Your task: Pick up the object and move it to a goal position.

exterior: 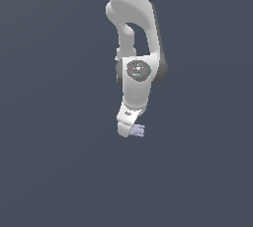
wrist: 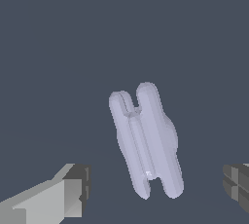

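Observation:
The object (wrist: 148, 140) is a small pale lavender-grey lumpy piece with two long lobes, lying on the dark grey floor. In the wrist view it lies between my two fingers, one finger (wrist: 73, 191) on one side and the other finger (wrist: 238, 184) far on the opposite side, neither touching it. My gripper (wrist: 155, 189) is open, much wider than the object. In the exterior view the white arm hangs down over the spot, and only a bit of the object (exterior: 138, 131) peeks out beside the hand (exterior: 127, 120); the fingertips are hidden there.
A plain dark grey floor (exterior: 49, 171) surrounds the arm on every side. No other item shows in either view.

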Robot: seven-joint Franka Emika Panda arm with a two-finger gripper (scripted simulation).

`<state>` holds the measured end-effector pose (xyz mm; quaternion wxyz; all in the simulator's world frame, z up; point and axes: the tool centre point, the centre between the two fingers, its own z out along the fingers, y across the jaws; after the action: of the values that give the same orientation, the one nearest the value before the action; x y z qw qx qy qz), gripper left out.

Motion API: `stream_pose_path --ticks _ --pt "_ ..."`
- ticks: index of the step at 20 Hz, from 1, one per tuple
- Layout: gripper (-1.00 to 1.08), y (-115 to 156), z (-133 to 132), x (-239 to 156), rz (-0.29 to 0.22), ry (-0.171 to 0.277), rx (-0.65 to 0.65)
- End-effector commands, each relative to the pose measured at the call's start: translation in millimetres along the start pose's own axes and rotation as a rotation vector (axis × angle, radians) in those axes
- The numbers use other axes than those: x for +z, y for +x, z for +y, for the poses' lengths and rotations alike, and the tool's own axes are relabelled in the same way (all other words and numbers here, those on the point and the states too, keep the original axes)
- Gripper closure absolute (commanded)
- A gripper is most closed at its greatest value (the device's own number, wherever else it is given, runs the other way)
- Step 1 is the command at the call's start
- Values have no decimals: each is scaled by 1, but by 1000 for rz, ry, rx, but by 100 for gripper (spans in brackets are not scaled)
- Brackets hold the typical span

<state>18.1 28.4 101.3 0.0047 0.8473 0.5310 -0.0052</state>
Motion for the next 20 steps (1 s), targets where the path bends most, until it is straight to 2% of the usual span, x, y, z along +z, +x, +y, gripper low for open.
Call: stream_pose_path --ticks 1,11,20 --pt "-92 1 1 5 3 0 -67" --pt "-92 2 3 17 12 1 -245" --pt "-92 2 4 20 14 1 -284"
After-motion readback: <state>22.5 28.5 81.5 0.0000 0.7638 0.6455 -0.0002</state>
